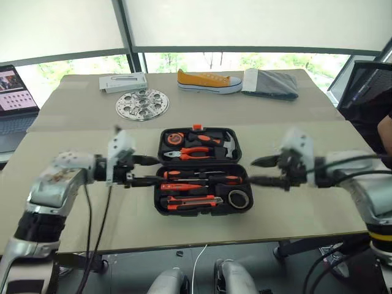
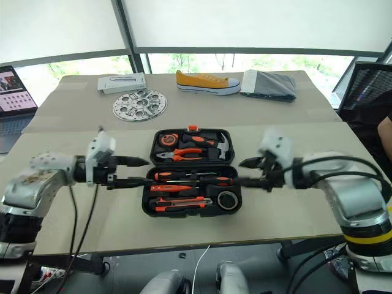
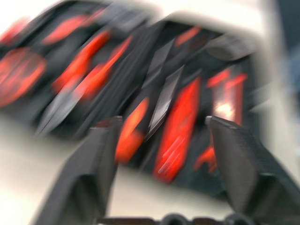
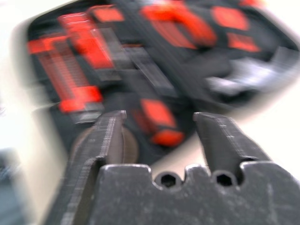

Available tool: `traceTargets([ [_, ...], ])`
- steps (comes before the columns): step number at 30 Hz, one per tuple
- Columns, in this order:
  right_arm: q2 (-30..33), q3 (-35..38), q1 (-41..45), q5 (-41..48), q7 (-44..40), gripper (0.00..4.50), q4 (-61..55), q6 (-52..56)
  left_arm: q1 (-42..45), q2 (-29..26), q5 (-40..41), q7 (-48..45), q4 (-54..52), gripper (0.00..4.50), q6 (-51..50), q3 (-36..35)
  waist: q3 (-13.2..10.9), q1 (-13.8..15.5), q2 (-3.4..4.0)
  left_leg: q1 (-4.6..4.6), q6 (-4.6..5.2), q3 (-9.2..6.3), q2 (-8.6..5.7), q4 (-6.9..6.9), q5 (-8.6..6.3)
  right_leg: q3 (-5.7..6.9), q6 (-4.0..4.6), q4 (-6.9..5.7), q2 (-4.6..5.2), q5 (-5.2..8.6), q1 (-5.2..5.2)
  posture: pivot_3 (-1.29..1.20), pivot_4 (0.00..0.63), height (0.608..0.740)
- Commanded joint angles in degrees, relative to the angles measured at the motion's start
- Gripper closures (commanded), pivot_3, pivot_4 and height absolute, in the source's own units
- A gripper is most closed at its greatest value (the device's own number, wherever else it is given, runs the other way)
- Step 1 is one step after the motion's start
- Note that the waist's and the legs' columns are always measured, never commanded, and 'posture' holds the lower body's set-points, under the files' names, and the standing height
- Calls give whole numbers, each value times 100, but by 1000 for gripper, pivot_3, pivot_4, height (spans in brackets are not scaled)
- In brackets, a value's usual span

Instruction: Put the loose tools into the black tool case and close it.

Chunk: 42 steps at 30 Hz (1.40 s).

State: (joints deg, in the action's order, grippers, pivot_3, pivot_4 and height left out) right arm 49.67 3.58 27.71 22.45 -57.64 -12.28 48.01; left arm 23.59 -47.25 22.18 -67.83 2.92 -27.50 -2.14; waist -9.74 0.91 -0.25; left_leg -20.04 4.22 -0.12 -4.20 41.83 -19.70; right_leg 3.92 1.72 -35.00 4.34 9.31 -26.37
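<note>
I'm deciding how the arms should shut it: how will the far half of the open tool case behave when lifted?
The black tool case looks like stiff plastic, so the far half should swing as one piece. With the pliers and hammer seated in it, it is probably heavy. The near half may slide on the smooth table.

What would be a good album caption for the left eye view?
Open black tool case with its tools slotted in, on the table between the robot's left tool and right tool, both open and empty.

laptop [image 1: 15,98] cut off at the edge, case contents [image 3: 154,93] motion-blurred in the wrist views
</note>
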Motion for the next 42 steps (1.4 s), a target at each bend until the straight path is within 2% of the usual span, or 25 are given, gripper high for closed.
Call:
traceTargets([
  [1, -162, 104, -52, -346, 366, 3211, 690, -772, -109, -4, -294, 248, 193, 3064, 501, -87, 0, 28, 0, -1, 0, 0, -2, 0, 0, 0, 0, 1, 1, 0, 0, 0, 150, 740],
  [2, -213, 10, -120, -465, 388, 3507, 859, -1044, -140, 33, -371, 267, 249, 3391, 621, -30, 0, 35, 0, -3, 0, 1, -4, 0, 0, 0, -1, 1, 2, 0, -1, 0, 150, 740],
  [3, -295, -88, -200, -559, 405, 3939, 981, -1290, -137, 96, -476, 315, 323, 3900, 737, 58, 0, 39, 0, -3, 0, 1, -5, 1, 0, 0, -1, 1, 3, 0, -1, 0, 150, 740],
  [5, -423, -266, -333, -687, 360, 4475, 1083, -1689, -91, 222, -621, 378, 461, 4489, 906, 198, 0, 32, 0, -2, 0, 5, -6, 1, 0, 0, -1, 0, 3, 0, 0, 0, 150, 740],
  [11, -833, -914, -517, -1205, 369, 4475, 1117, -2752, 109, 585, -958, 524, 629, 4489, 841, 686, 0, -35, 0, 2, -1, 10, -5, 1, 1, -2, -1, -5, 1, 0, -1, 0, 150, 740],
  [16, -1125, -886, -435, -1068, 286, 4475, 1048, -2992, 96, 743, -724, 419, 450, 4489, 679, 644, 0, -46, 0, 7, -1, 15, -5, 0, 1, -6, -1, -7, 1, 0, -1, 0, 150, 740],
  [25, -794, -879, -1190, -917, -401, 4475, 233, -3383, -528, 245, -586, -290, -405, 4489, 523, 739, 0, -71, 1, 9, -1, 11, -2, -18, 0, -4, 0, 1, -2, 0, -5, 0, 150, 740],
  [34, -578, -538, -1910, -1047, -231, 4475, -3, -3366, -1043, -231, -727, -202, -61, 4489, 806, 253, 0, -66, 1, 24, -2, 13, 0, -18, 0, -10, 2, -1, -2, 2, 4, 0, 150, 740],
  [38, -480, -386, -1896, -1105, -123, 4475, 261, -3395, -911, -338, -734, -168, 299, 4489, 945, 139, 0, -61, 1, 25, -2, 14, 0, -18, 0, -12, 2, -1, -2, 2, 5, 0, 150, 740],
  [42, -591, -453, -1516, -1220, 46, 4475, 670, -3448, -417, -44, -601, -17, 470, 4489, 732, 203, 0, -22, 0, 36, -2, 15, 0, -15, 0, -14, 0, -3, 0, 2, 18, 0, 150, 740],
])
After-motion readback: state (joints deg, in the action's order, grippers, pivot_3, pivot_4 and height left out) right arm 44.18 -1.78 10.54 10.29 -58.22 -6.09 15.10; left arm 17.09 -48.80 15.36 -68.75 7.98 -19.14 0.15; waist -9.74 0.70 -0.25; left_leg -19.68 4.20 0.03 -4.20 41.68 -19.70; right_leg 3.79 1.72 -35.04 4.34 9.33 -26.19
